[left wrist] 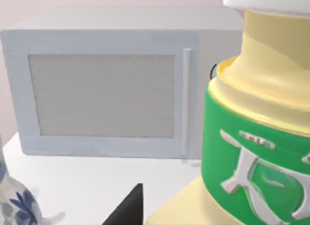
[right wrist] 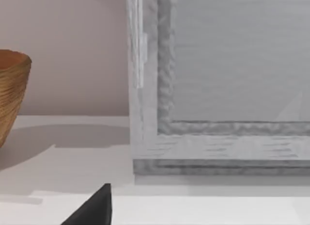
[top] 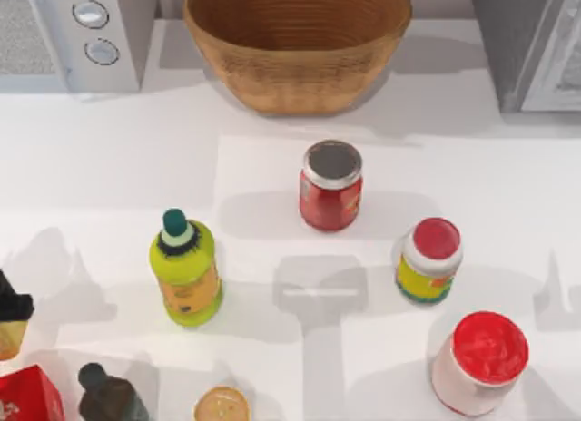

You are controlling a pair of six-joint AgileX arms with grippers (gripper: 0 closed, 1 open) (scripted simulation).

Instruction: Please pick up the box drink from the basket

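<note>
The basket point(top: 298, 42) sits at the back of the white surface point(top: 118, 158), between a microwave point(top: 73, 31) on the left and a grey appliance point(top: 531, 44) on the right. Its visible inside looks bare, so I cannot tell where the box drink is. A red jar point(top: 331, 185) stands just in front.

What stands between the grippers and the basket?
In the left wrist view a green-labelled yellow bottle stands close ahead, before the microwave. In the right wrist view bare table runs to the basket; nothing visible blocks it.
</note>
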